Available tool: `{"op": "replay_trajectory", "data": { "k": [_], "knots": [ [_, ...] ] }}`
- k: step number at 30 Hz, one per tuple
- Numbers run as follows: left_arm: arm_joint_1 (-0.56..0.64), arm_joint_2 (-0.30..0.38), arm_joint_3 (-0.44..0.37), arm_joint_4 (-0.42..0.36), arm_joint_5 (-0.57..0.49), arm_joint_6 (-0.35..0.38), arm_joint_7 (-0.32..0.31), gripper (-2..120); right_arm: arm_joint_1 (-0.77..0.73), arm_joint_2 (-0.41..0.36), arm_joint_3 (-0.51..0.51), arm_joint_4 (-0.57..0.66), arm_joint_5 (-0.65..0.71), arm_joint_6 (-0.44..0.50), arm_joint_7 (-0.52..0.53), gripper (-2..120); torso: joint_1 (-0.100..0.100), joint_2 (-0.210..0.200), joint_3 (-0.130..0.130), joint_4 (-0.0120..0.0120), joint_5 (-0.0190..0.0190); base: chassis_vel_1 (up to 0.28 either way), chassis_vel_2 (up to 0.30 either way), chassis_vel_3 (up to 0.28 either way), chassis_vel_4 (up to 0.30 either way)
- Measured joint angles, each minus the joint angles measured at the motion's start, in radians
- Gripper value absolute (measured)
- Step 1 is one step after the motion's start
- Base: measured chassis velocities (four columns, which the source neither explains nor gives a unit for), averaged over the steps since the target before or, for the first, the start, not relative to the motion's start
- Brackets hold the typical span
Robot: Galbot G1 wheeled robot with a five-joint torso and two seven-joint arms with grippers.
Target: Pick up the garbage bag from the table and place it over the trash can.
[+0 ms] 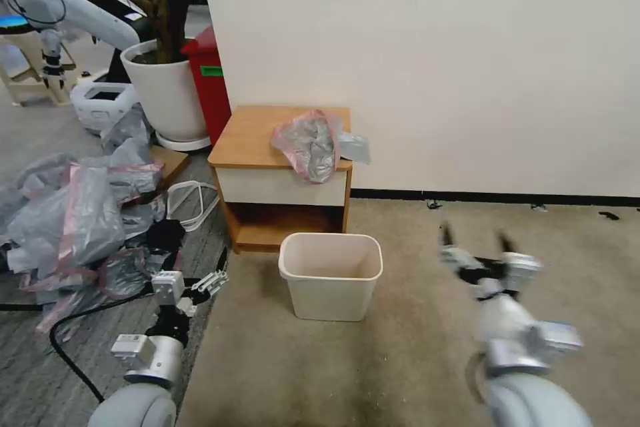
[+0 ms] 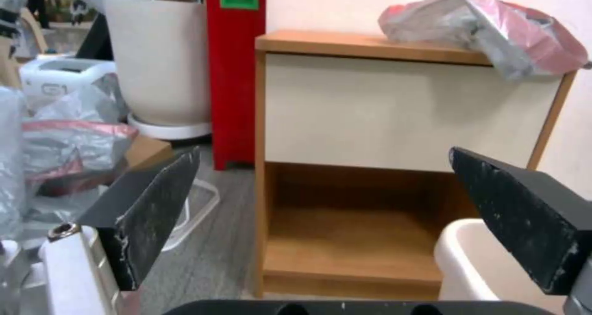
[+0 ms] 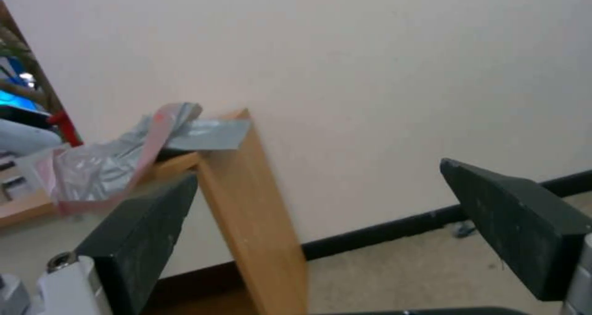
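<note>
Garbage bag is drooping over the table edge at frame centre; right gripper, spread empty, is well clear of it.

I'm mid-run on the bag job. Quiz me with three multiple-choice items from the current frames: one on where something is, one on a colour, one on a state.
1. Where does the crinkly grey plastic garbage bag with the pink-red band lie?
A. inside the bin
B. on the low wooden table, hanging over its front edge
C. on the carpet

2. What colour is the small rectangular plastic trash can?
A. cream-beige
B. red
C. black

3. How do the jaws of the left gripper and the right gripper stand?
A. both shut on the bag
B. left open, right shut
C. both open, holding nothing

Answers:
1 B: the head view shows it draped over the tabletop's front right part.
2 A: it stands pale cream on the carpet in front of the table.
3 C: each wrist view shows the jaws spread with nothing between them.
</note>
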Motion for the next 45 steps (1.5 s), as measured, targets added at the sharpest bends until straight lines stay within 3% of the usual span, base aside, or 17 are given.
{"op": "replay_trajectory", "data": {
  "k": [2,17,22,25,28,34,45],
  "knots": [
    [-0.007,-0.001,0.003,0.002,-0.017,-0.011,0.0,100,0.032,-0.007,-0.019,-0.033,0.02,0.009,0.003,100,0.0,0.0,0.0,-0.0003,0.0021,0.0,0.0,0.0,0.0],
    [-0.033,-0.004,0.028,0.03,-0.014,-0.03,-0.005,100,0.142,-0.088,-0.027,-0.116,0.085,0.001,0.008,100,0.0,0.0,0.0,-0.0005,0.0015,0.0,0.0,0.0,0.0],
    [-0.032,-0.005,0.02,0.033,-0.012,-0.03,-0.005,100,0.218,-0.117,-0.05,-0.128,0.238,-0.053,0.039,100,0.0,0.0,0.0,-0.0005,0.0015,0.0,0.0,0.0,0.0],
    [-0.025,-0.007,0.004,0.034,-0.012,-0.03,-0.005,100,0.303,-0.134,-0.079,-0.158,0.426,-0.095,0.094,100,0.0,0.0,0.0,-0.0003,0.0014,0.0,0.0,0.0,0.0],
    [-0.019,-0.011,-0.006,0.034,-0.012,-0.03,-0.005,100,0.353,-0.136,-0.093,-0.187,0.516,-0.114,0.134,100,0.0,0.0,0.0,-0.0003,0.0015,0.0,0.0,0.0,0.0],
    [0.002,-0.024,-0.032,0.026,-0.005,-0.031,-0.005,100,0.492,-0.107,-0.116,-0.251,0.829,-0.183,0.26,99,0.0,0.0,0.0,-0.0003,0.0013,0.0,0.0,0.0,0.0],
    [0.032,-0.047,-0.061,0.005,0.015,-0.034,-0.01,100,0.673,-0.027,-0.128,-0.386,1.072,-0.219,0.352,98,0.0,0.0,0.0,-0.0003,0.0011,0.0,0.0,0.0,0.0]
  ]
}}
